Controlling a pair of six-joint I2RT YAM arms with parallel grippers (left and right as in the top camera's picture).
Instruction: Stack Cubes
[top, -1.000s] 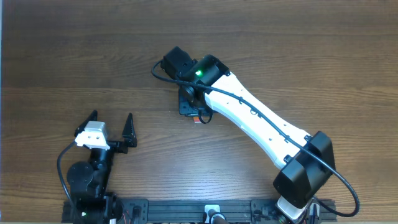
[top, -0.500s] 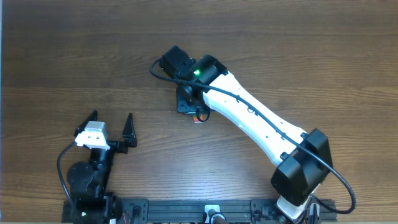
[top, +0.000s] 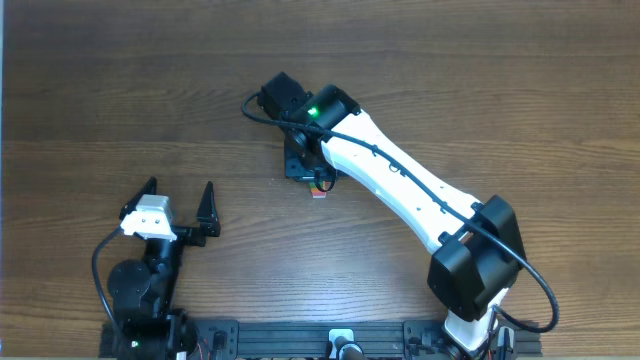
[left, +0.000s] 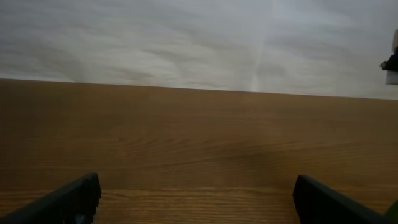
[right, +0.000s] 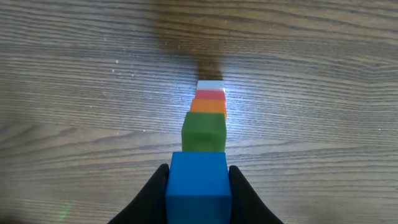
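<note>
**Right wrist view: top cube placement**

The blue cube (right: 198, 180) is clamped in the right gripper (right: 199, 193), directly over the green cube (right: 204, 132) of the stack (right: 209, 104) (mid-table). Lower squarely and release slowly; a sideways nudge could topple it. The left gripper (top: 180, 192) rests spread apart.

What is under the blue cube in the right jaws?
Green cube, then orange cube, red cube, white cube in a stack. Whether the blue cube touches green is covered.
</note>
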